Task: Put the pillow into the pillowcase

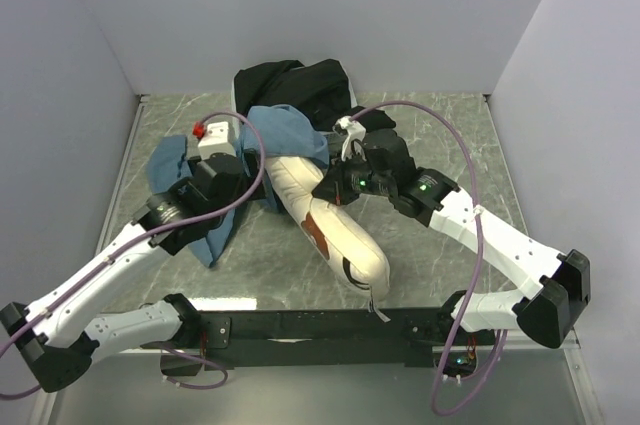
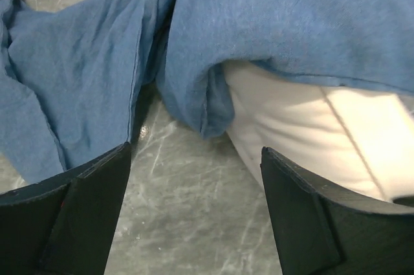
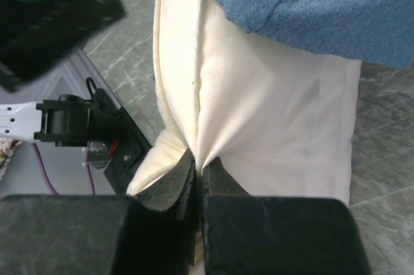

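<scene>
The cream pillow [image 1: 340, 235] is held up diagonally above the middle of the table. Its far end is tucked under the slate-blue pillowcase [image 1: 290, 130], which spreads out to the left. In the right wrist view my right gripper [image 3: 200, 162] is shut on a pinched fold of the pillow [image 3: 272, 113], just below the pillowcase hem [image 3: 310, 3]. My left gripper [image 2: 195, 149] is open well above the marble table, nothing between its fingers. Right in front of it the pillowcase [image 2: 272, 16] drapes over the pillow's end [image 2: 310, 126].
A black cloth [image 1: 300, 85] is heaped at the back behind the pillowcase. A white camera with a red plug [image 1: 215, 135] sits on the left arm. Walls close in three sides, and a black rail [image 1: 300, 325] runs along the near edge.
</scene>
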